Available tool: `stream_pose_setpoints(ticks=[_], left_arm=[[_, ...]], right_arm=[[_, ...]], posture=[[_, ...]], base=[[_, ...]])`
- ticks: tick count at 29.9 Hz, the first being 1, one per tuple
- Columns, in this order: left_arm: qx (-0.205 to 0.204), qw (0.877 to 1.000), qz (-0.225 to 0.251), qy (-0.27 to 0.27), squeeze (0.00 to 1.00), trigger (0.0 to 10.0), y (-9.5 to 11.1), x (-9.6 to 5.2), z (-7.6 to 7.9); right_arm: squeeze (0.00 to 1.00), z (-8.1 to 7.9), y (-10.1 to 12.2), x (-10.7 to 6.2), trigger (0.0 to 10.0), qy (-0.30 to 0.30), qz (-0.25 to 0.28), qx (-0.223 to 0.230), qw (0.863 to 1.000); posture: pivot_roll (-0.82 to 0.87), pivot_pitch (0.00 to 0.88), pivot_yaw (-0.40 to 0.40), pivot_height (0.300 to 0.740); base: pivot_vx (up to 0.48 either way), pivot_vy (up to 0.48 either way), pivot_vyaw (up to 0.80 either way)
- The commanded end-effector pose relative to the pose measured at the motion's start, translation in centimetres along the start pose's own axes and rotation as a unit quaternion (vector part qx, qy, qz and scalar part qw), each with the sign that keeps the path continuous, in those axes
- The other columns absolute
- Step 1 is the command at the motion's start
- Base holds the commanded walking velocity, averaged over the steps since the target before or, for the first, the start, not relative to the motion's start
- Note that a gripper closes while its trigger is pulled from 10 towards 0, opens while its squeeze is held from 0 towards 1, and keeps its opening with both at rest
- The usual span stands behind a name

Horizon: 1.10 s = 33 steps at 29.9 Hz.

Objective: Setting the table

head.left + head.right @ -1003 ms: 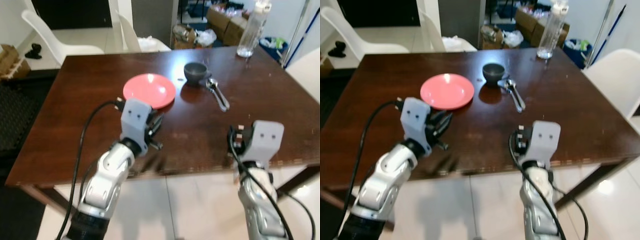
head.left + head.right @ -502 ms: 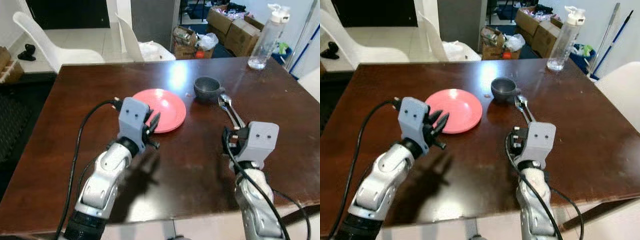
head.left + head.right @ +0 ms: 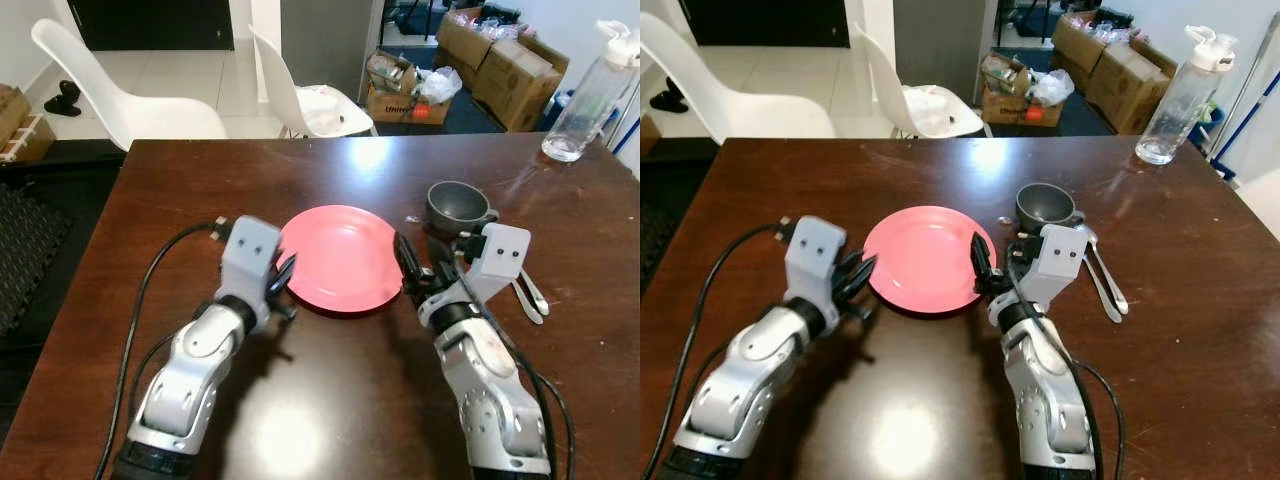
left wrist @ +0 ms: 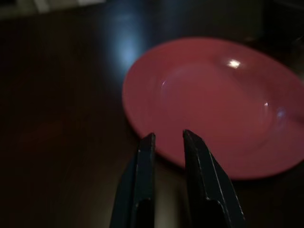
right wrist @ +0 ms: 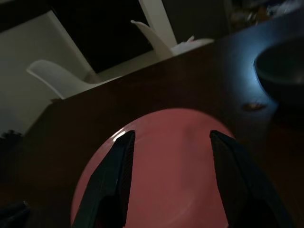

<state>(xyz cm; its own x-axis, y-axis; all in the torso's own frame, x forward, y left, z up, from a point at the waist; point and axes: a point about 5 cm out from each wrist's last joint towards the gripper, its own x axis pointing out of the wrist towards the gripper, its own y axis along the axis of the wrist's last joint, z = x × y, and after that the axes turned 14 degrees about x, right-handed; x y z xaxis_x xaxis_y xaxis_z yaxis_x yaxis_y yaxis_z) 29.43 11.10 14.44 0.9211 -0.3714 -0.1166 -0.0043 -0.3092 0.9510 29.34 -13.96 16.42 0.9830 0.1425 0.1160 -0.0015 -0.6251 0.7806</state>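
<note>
A pink plate (image 3: 340, 258) lies in the middle of the dark wooden table (image 3: 150, 200). My left gripper (image 3: 283, 281) is low at the plate's left rim, with only a narrow gap between its fingers and nothing in it; the left wrist view has the plate (image 4: 213, 104) just beyond its fingertips (image 4: 147, 142). My right gripper (image 3: 416, 268) is at the plate's right rim, open wide, its fingers (image 5: 118, 166) spread beside the plate (image 5: 166, 166). A dark grey cup (image 3: 456, 204) stands behind the right gripper. A spoon and fork (image 3: 528, 296) lie to its right.
A clear water bottle (image 3: 590, 95) stands at the table's far right corner. White chairs (image 3: 120, 95) stand behind the far edge, with cardboard boxes (image 3: 500, 60) on the floor beyond. The table's near part in front of the plate is bare.
The camera has moved in over the table. Both grippers have come forward to the plate's two sides, and the right one now points its fingers at the rim.
</note>
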Motion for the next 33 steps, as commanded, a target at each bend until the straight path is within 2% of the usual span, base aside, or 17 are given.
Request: stream_pose_setpoints(ticks=[1, 2, 3, 5, 6, 7, 9, 10, 14, 16, 17, 18, 20, 25, 27, 30, 33], left_arm=[[-0.016, 0.998, -0.047, 0.03, 0.0, 10.0, -1.9, -1.0, -1.2], [-0.01, 0.997, -0.06, 0.045, 0.0, 10.0, -2.6, -1.6, -2.1], [-0.01, 0.997, -0.06, 0.045, 0.0, 10.0, -2.6, -1.6, -2.1], [0.023, 0.996, -0.066, 0.058, 0.0, 10.0, -3.0, -2.7, -3.9], [0.023, 0.996, -0.066, 0.058, 0.0, 10.0, -3.0, -2.7, -3.9], [0.048, 0.995, -0.067, 0.054, 0.0, 10.0, -3.0, -3.5, -5.2], [0.054, 0.995, -0.068, 0.053, 0.0, 10.0, -3.0, -3.8, -5.6], [0.079, 0.994, -0.061, 0.045, 0.0, 10.0, -2.3, -4.3, -6.8], [0.09, 0.994, -0.05, 0.043, 0.0, 10.0, -1.5, -4.4, -7.3], [0.09, 0.994, -0.044, 0.041, 0.0, 10.0, -1.1, -4.2, -7.2], [0.09, 0.994, -0.044, 0.041, 0.0, 10.0, -1.1, -4.2, -7.2], [0.094, 0.995, -0.032, 0.034, 0.0, 10.0, -0.3, -4.0, -7.0], [0.095, 0.995, -0.023, 0.029, 0.0, 10.0, 0.2, -4.0, -7.0], [0.096, 0.995, -0.013, 0.027, 0.0, 10.0, 1.1, -4.0, -7.0], [0.099, 0.995, -0.001, 0.021, 0.0, 10.0, 2.2, -4.1, -7.0], [0.1, 0.995, 0.001, 0.019, 0.0, 10.0, 2.4, -4.3, -6.9], [0.1, 0.995, 0.001, 0.019, 0.0, 10.0, 2.6, -4.6, -6.9]], right_arm=[[0.0, 1.2, -0.8, 0.0, 10.0, -0.021, -0.02, 0.042, 0.999], [0.0, 1.6, -1.0, 0.2, 10.0, -0.033, -0.025, 0.072, 0.997], [0.0, 1.6, -1.0, 0.2, 10.0, -0.033, -0.025, 0.072, 0.997], [0.0, 2.9, -1.0, 0.6, 10.0, -0.077, -0.025, 0.116, 0.99], [0.0, 2.9, -1.0, 0.6, 10.0, -0.077, -0.025, 0.116, 0.99], [0.0, 3.8, -0.9, 0.8, 10.0, -0.112, -0.022, 0.121, 0.986], [0.0, 4.1, -0.9, 0.8, 10.0, -0.124, -0.022, 0.117, 0.985], [0.0, 5.4, -0.7, 0.8, 10.0, -0.157, -0.021, 0.11, 0.981], [0.0, 6.0, -0.6, 1.0, 10.0, -0.158, -0.024, 0.137, 0.978], [0.0, 6.0, -0.8, 1.4, 10.0, -0.152, -0.029, 0.196, 0.968], [0.0, 6.0, -0.8, 1.4, 10.0, -0.152, -0.029, 0.196, 0.968], [0.0, 6.0, -1.2, 2.1, 10.0, -0.149, -0.041, 0.23, 0.961], [0.0, 5.9, -1.5, 2.5, 10.0, -0.146, -0.051, 0.246, 0.957], [0.0, 5.7, -2.3, 3.2, 10.0, -0.136, -0.075, 0.255, 0.954], [0.0, 5.3, -3.4, 4.0, 10.0, -0.139, -0.103, 0.275, 0.946], [0.0, 5.2, -3.7, 4.1, 10.0, -0.144, -0.109, 0.27, 0.946], [0.0, 4.9, -4.2, 4.5, 10.0, -0.14, -0.121, 0.289, 0.939]], posture=[[-0.09, 0.034, 0.067, 0.74], [-0.09, 0.034, 0.067, 0.74], [-0.09, 0.034, 0.067, 0.74], [-0.08, 0.039, 0.064, 0.74], [-0.08, 0.039, 0.064, 0.74], [-0.05, 0.046, 0.058, 0.74], [-0.05, 0.046, 0.058, 0.74], [-0.03, 0.049, 0.057, 0.74], [-0.03, 0.051, 0.063, 0.74], [-0.03, 0.053, 0.065, 0.74], [-0.03, 0.053, 0.065, 0.74], [-0.01, 0.072, 0.073, 0.74], [0.0, 0.082, 0.079, 0.74], [0.02, 0.1, 0.086, 0.74], [0.04, 0.122, 0.09, 0.74], [0.05, 0.129, 0.091, 0.74], [0.06, 0.142, 0.094, 0.74]], base=[[0.0, 0.0, 0.0], [0.0, 0.0, 0.0], [0.0, 0.0, 0.0], [0.0, 0.0, 0.0], [0.0, 0.0, 0.0], [0.0, 0.0, 0.0], [0.0, 0.0, 0.0], [0.0, 0.0, 0.0], [0.0, 0.0, 0.0], [0.0, 0.0, 0.0], [0.0, 0.0, 0.0], [0.0, 0.0, 0.0], [0.0, 0.0, 0.0], [0.0, 0.0, 0.0], [0.0, 0.0, 0.0], [0.0, 0.0, 0.0], [0.0, 0.0, 0.0]])
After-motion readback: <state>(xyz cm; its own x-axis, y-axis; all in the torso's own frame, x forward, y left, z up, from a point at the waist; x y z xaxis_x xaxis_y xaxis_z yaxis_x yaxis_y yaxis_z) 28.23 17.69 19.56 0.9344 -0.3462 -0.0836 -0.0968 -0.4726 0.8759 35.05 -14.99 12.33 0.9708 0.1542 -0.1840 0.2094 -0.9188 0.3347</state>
